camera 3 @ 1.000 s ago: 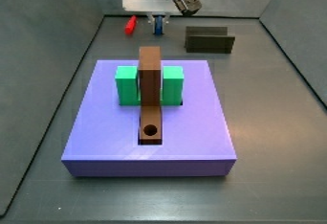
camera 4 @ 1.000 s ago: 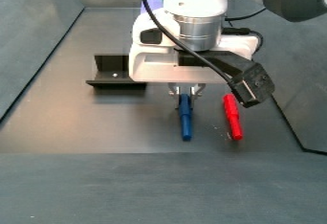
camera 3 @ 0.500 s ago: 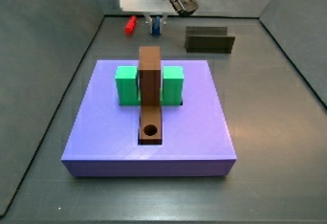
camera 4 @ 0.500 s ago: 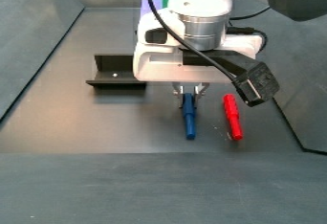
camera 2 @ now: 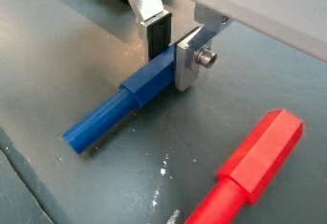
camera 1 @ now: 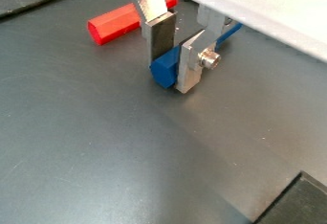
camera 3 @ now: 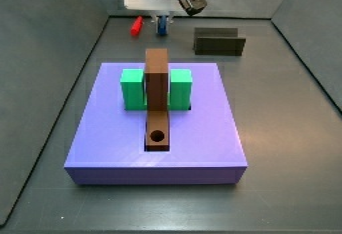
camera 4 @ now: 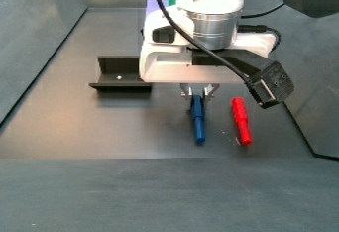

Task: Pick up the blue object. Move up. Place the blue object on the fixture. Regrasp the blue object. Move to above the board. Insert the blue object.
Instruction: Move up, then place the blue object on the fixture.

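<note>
Board sits nearest me in a side view: a purple block carrying two green pieces and a brown upright bar with a hole at its near end. Beyond it, on the counter, the fixture stands to one side, well apart from the work area.

Farthest back, the gripper is down at the counter with its fingers straddling one end of the blue peg, which lies flat. I read the jaws as narrowly spread, the pads at or almost at the peg's sides; I cannot confirm a firm hold. A red peg lies just beside the blue one, apart from it.

Risks as I judge them: the grasp is near the peg's end, so the long free part may droop or swing on lifting. Incomplete closure would let it slip. Any sideways drift could nudge the red peg.
</note>
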